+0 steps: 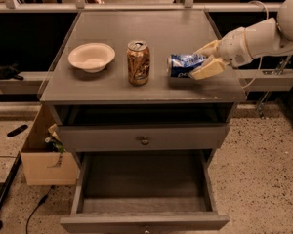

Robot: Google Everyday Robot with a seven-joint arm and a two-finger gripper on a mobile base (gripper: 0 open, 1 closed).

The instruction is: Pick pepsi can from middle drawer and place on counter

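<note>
On the counter [161, 28], toward its right front, the pepsi can [184, 65] lies on its side, blue with white markings too blurred to read. The gripper [196, 63] comes in from the right on a white arm [263, 37]; its two tan fingers [209, 69] are opening around the can's right end, one behind and one in front. Whether the can rests on the top or hangs just above it cannot be told.

Two cans are in sight. The second, a gold-brown can [138, 62], stands upright just left of the pepsi can, its label unreadable. One cream bowl [91, 56] sits further left, apart from both.

The counter is flat grey wood with a worn pale front edge. Below it are two drawers: an upper drawer front [112, 138] with a round knob [144, 141], and the middle drawer [144, 184] pulled well out, its grey floor showing. One cardboard box [41, 167] stands by the cabinet's left side on a speckled floor [263, 169], where a dark cable [5, 194] trails.
</note>
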